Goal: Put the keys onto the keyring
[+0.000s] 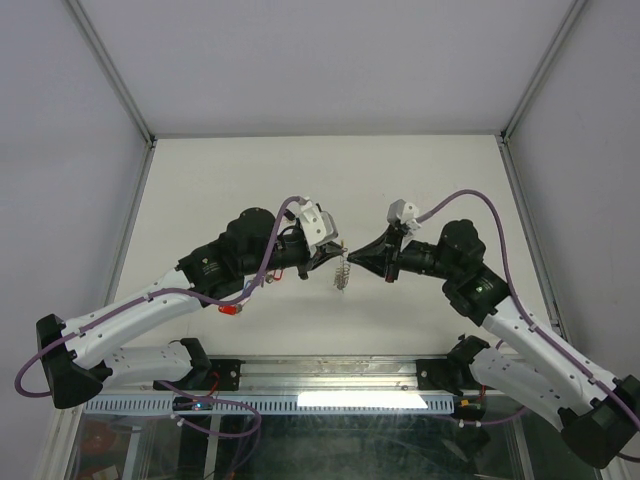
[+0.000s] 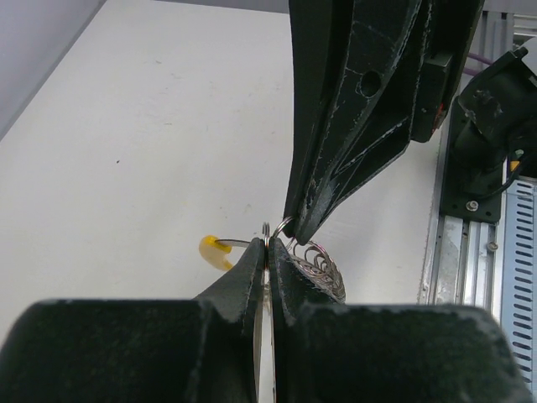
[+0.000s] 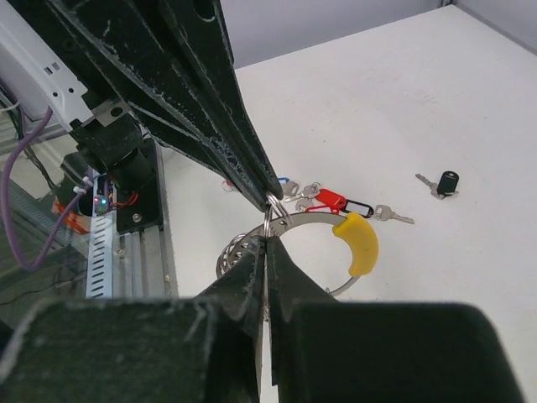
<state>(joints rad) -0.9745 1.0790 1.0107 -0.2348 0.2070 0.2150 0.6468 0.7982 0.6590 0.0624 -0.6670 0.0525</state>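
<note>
White matte table (image 1: 250,170), boxed in by pale grey walls (image 1: 60,150) with metal corner posts (image 1: 110,70). Along the near edge, a slotted pale rail (image 1: 130,403) and a bright light strip (image 1: 365,399). Near the middle, a yellow curved plastic piece (image 3: 357,243) sleeved on a bent metal band (image 3: 315,220).

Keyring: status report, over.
Left gripper and right gripper both shut on thin silver wire keyring. Red-tagged silver key lies loose on white table. Nothing blocking.
</note>
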